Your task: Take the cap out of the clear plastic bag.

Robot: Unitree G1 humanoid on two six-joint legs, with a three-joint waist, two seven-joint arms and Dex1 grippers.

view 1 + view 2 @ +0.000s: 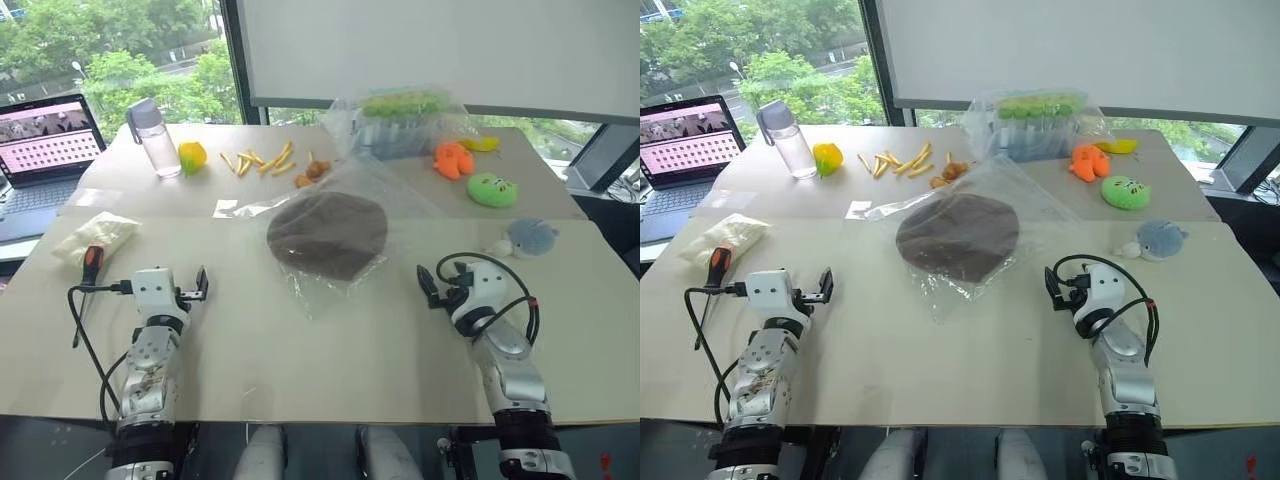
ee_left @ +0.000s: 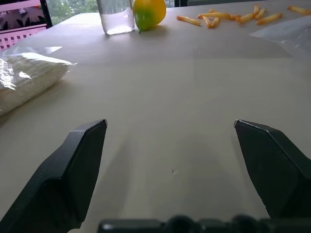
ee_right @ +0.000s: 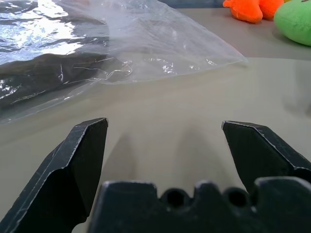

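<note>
While both arms are stretched level over a pale, matte table (image 1: 330,370), a dark brown cap (image 1: 327,234) is seen at its centre, soft and dome-shaped, enclosed in a thin, crinkly clear bag (image 1: 385,195) that lies flat and spreads beyond the cap towards the far side. The left gripper (image 1: 186,290) and right gripper (image 1: 432,287) are held near the bag's near corners, apart from it, each with jaws spread wide and nothing gripped.

A bulky clear bag (image 1: 400,120) with green and blue contents is set behind. A packet (image 1: 95,238) of white material, possibly fibrous, lies at the left, with a screwdriver (image 1: 88,275) just beside it. Further off are a water bottle (image 1: 155,138), scattered fries (image 1: 258,160), an orange plush (image 1: 453,159), a green plush (image 1: 492,189) and a grey plush (image 1: 530,238). A laptop (image 1: 40,150) is cut off at the left edge.
</note>
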